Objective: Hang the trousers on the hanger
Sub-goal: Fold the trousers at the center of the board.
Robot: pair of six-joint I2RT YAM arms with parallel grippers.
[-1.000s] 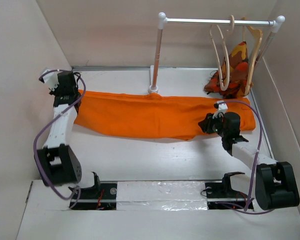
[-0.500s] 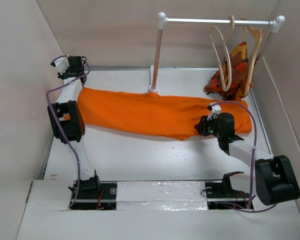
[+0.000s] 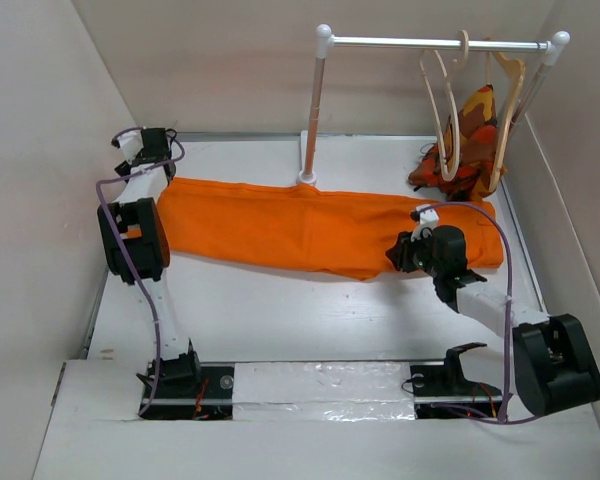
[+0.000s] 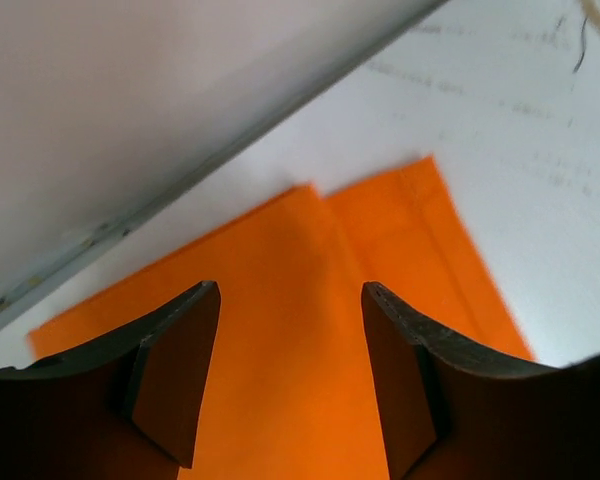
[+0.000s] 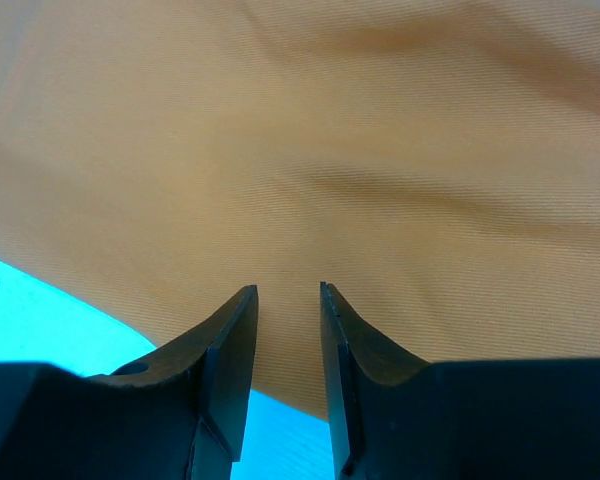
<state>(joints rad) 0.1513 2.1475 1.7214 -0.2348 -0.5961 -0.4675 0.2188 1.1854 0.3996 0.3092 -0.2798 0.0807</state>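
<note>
The bright-orange trousers (image 3: pixel 310 228) lie flat across the table, left to right. At their left end, in the far left corner, my left gripper (image 3: pixel 156 160) hovers open. In the left wrist view the cloth (image 4: pixel 280 330) lies below the spread fingers (image 4: pixel 180 370), and my left gripper (image 4: pixel 290 288) has nothing in it. My right gripper (image 3: pixel 398 252) sits over the near edge of the trousers on the right. In the right wrist view my right gripper (image 5: pixel 287 290) shows a narrow empty gap with cloth (image 5: pixel 330 150) beyond it. The pale cream hanger (image 3: pixel 442 110) hangs on the rail.
A clothes rail (image 3: pixel 435 43) stands at the back on a post (image 3: pixel 312 110) whose base touches the trousers' far edge. A darker wooden hanger (image 3: pixel 508 95) carries a patterned garment (image 3: pixel 465 140) at the right. Walls close in on the left, back and right.
My left gripper has opened and come down towards the trousers' left end. My right gripper has edged slightly left.
</note>
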